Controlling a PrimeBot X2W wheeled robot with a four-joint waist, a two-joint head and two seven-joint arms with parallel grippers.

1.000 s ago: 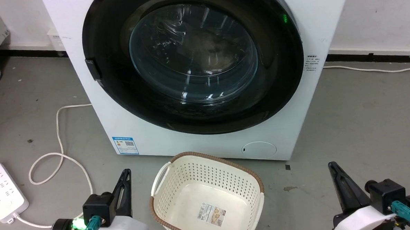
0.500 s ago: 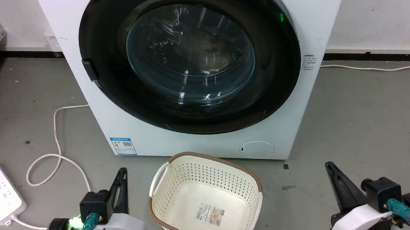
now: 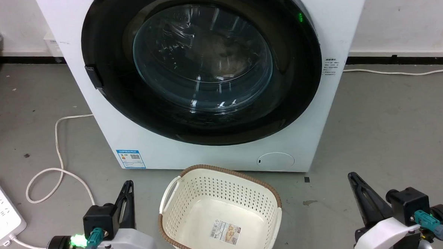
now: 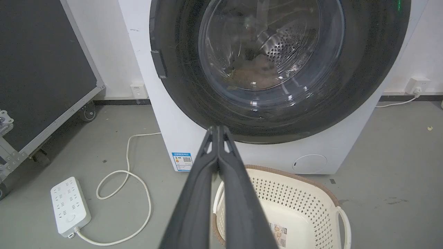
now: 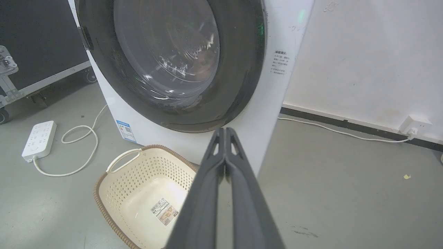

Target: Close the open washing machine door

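Left gripper (image 4: 218, 128): we see its two long dark fingers pressed together at the tips, holding nothing. It sits low on the left and aims at the machine's lower front, well short of it.
Right gripper (image 5: 225, 129): it is likewise pinched closed and empty, low on the right above bare floor.
Change: the whole head view has slid slightly left since a second ago, machine, basket and strip alike, so we read it as camera motion. The things keep their places among themselves, and both grippers keep their corners.
Washing machine door (image 3: 203, 61): it is round, with a wide glossy black rim and a bulging clear glass bowl. It lies flush in the white front, with a small dark handle (image 3: 93, 76) at its left edge.
Washing machine (image 3: 208, 155): it is a smooth white box, and perforated steel shows through the glass. It has a blue label (image 3: 130, 158) at its lower left and a round flap (image 3: 275, 161) at its lower right.
Basket (image 3: 224, 184): it is cream perforated plastic with a brown woven rim. It stands just before the machine, between the grippers.
Open room: grey floor (image 3: 394, 132) lies free on the right. On the left lie a white power strip (image 3: 1, 212) and a looping cord (image 3: 58, 146).
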